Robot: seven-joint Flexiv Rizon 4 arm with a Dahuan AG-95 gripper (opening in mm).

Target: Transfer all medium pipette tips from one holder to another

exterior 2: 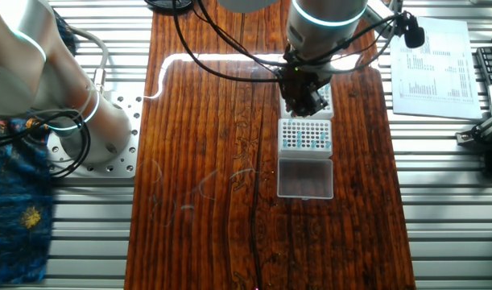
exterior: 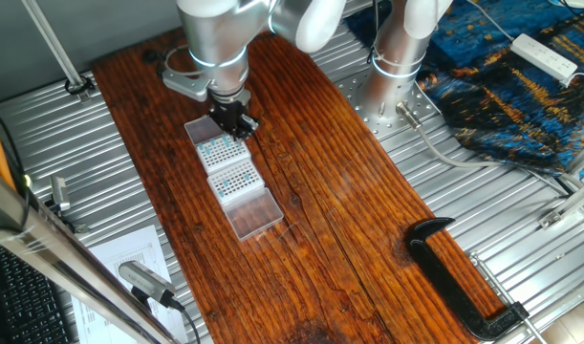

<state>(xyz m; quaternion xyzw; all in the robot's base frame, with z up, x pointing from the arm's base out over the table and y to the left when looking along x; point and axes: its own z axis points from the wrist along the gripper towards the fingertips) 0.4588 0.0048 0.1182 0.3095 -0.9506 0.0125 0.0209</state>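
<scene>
A few medium pipette tips [exterior: 232,178] stand in the nearer rack [exterior 2: 305,137], just beside the claw [exterior: 236,124] hovering over the far rack [exterior: 218,148], its jaw state unclear.

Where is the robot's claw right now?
In one fixed view the claw hangs over the far tip rack, near the far end of the wooden board. In the other fixed view it sits just beyond the middle rack.

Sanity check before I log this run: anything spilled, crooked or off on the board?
Nothing stands out. The two tip racks and the clear lid sit in a straight row on the wooden board, with no loose tips visible. The gripper is over the far rack; its jaws are hard to read.
</scene>
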